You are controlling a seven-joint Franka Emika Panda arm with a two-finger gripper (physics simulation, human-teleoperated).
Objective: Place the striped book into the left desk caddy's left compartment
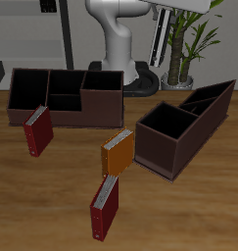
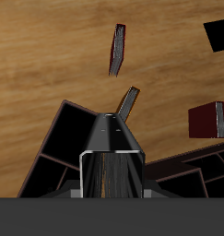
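Observation:
In the wrist view the striped book (image 2: 112, 166) hangs straight down from my gripper (image 2: 112, 192), its dark-and-white striped cover facing the camera. The gripper is shut on its upper end, and the book is mostly hidden by the black finger. The book hangs high over the left desk caddy (image 2: 63, 147), a dark brown box with open compartments; I cannot tell which compartment lies under it. In the exterior view this caddy (image 1: 184, 123) stands at an angle, and the gripper and the striped book are at the top, by the plant.
An orange book (image 1: 118, 150) stands beside the left caddy's near end and shows edge-on in the wrist view (image 2: 129, 101). One red book (image 1: 104, 204) stands near the table's front edge. Another red book (image 1: 37, 130) stands before the other caddy (image 1: 67, 93).

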